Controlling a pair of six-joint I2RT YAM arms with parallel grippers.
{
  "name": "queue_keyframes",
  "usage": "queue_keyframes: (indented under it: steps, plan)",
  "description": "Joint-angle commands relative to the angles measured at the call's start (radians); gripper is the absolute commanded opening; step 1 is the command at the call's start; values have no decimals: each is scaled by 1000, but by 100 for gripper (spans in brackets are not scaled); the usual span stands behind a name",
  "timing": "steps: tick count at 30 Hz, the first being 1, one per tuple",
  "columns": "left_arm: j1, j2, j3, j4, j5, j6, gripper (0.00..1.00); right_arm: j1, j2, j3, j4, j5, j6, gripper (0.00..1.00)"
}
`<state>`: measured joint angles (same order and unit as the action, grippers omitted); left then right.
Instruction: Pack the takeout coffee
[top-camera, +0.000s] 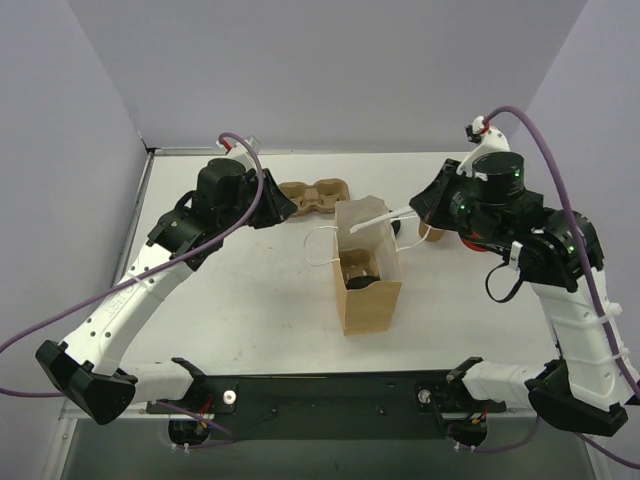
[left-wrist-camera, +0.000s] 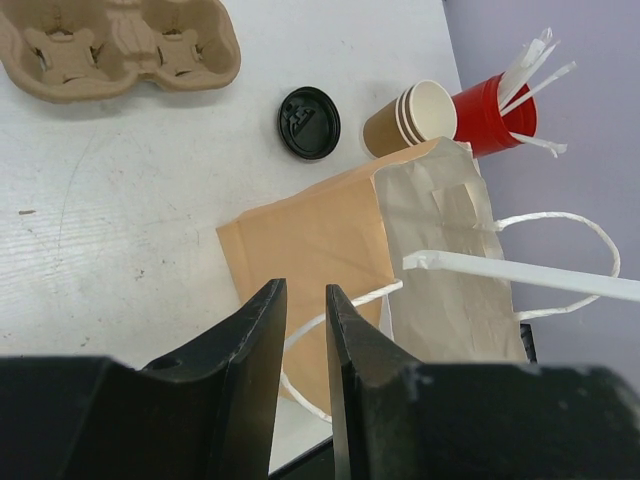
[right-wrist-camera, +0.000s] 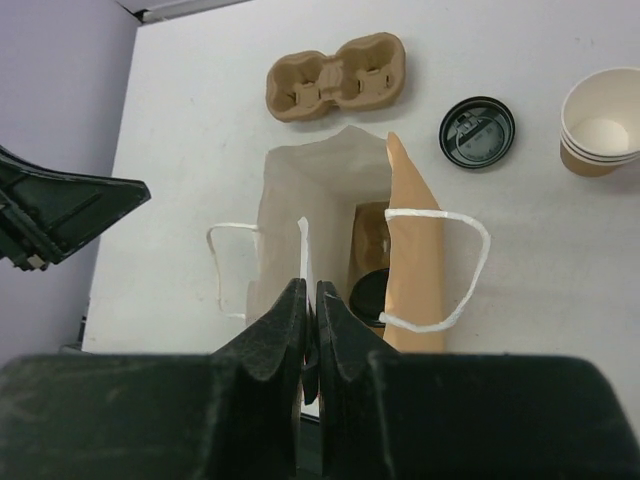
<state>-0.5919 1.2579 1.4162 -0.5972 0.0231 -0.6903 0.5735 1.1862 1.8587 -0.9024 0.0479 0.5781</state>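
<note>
Takeout coffee stands upright inside the brown paper bag, low against its floor, and only its black lid shows through the open mouth. That is one lidded cup in one bag, and the bag has two white loop handles, one hanging off each side.

Your right gripper hangs to the right of the bag with its jaws pressed together on one white stick. The stick reaches across the mouth, so it lies above the coffee. Your left gripper sits off the bag's left side, its jaws a little apart and holding nothing. One bag handle sticks out in the air just past them.

Beyond the bag's far left corner you have one moulded pulp cup carrier. Beyond its far right corner lies one loose black lid, flat on the counter. Further right of that stands one stack of tan cups without lids, three by the rims that show. Touching the stack, farther still from the bag, is one red cup with several more white sticks poking out.
</note>
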Motion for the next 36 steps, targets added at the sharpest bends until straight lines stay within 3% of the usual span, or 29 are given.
queue_keyframes:
  steps: [1, 6, 14, 15, 16, 19, 22, 27, 36]
  plan:
    - [6, -26, 46, -10, -15, 17, 33, 75, 76, -4, -21, 168, -20, 0]
    - [6, -26, 49, -35, -55, 25, 33, 130, 180, 8, -38, 242, -29, 2]
    - [6, -29, 27, -53, -78, 28, 33, 152, 257, -15, -12, 213, -32, 24]
    - [7, -31, 23, -55, -81, 29, 33, 152, 256, -16, -10, 211, -34, 29]
    - [7, -32, 20, -52, -86, 29, 33, 151, 253, -16, -12, 208, -34, 42]
    - [7, -34, 13, -50, -88, 34, 33, 150, 236, 3, -6, 202, -34, 65]
    - [7, -22, 21, -56, -89, 52, 43, 138, 213, 48, -9, 204, -32, 75]
    - [9, -12, 40, -95, -130, 75, 86, 17, 110, 27, -1, 202, -12, 88]
    - [15, -9, 55, -199, -248, 91, 93, -320, -109, -188, 74, 98, 40, 92]
